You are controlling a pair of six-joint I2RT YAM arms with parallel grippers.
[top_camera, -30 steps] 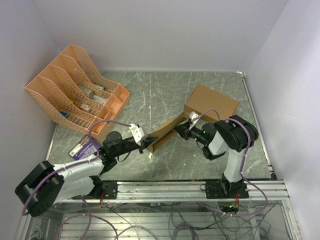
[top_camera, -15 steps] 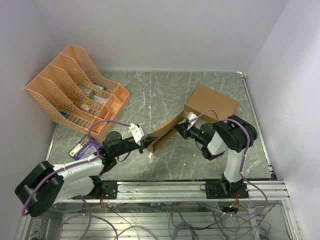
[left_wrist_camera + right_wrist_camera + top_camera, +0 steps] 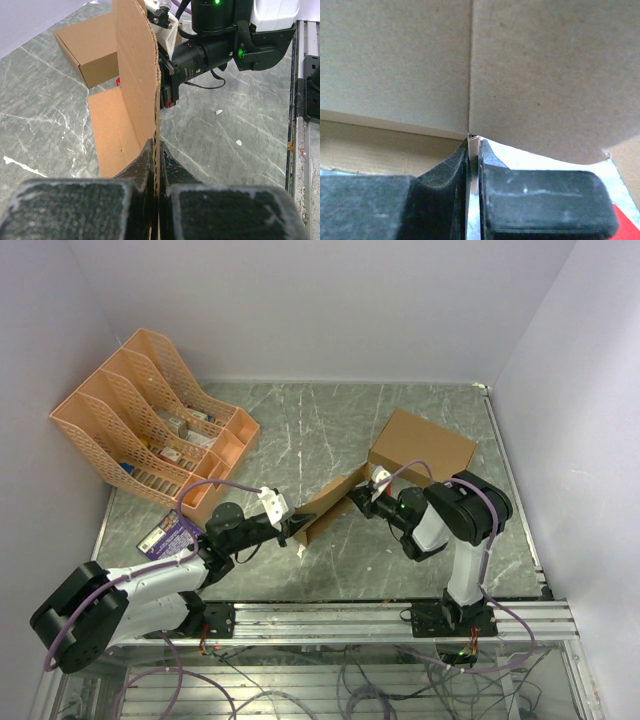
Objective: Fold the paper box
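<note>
The paper box (image 3: 325, 508) lies near the middle of the bench (image 3: 300, 430), a half-formed trough of plain brown corrugated card with one long wall standing upright and a floor panel flat beside it. Your left pincer (image 3: 156, 165) is clamped on the edge of that upright wall at the box's 8 o'clock end, with the black fingers pressed flat on both faces of the card. Your right pincer (image 3: 474, 145) meets the box at its 2 o'clock end. Its fingers are drawn almost together, leaving a thin slit, and the tips sit at a vertical crease. You cannot tell from here whether it really pinches the sheet.

Expect this card to be very light and thin. It should be stiff along the flutes but quick to bend at the scored creases, and easy to dent or tear if you squeeze hard or twist. The raw cut edge is ragged and matte, so it should not slip much in rubbery pads. It will probably slide across the smooth, marbled grey bench unless one arm anchors it. Take hold near a crease or close to a corner, not mid-panel, so the fold follows the score.

The larger ready-made cardboard box (image 3: 422, 448) sits at 2 o'clock, close behind your right arm. The orange mesh file rack (image 3: 150, 420) stands well apart at 10 o'clock.
</note>
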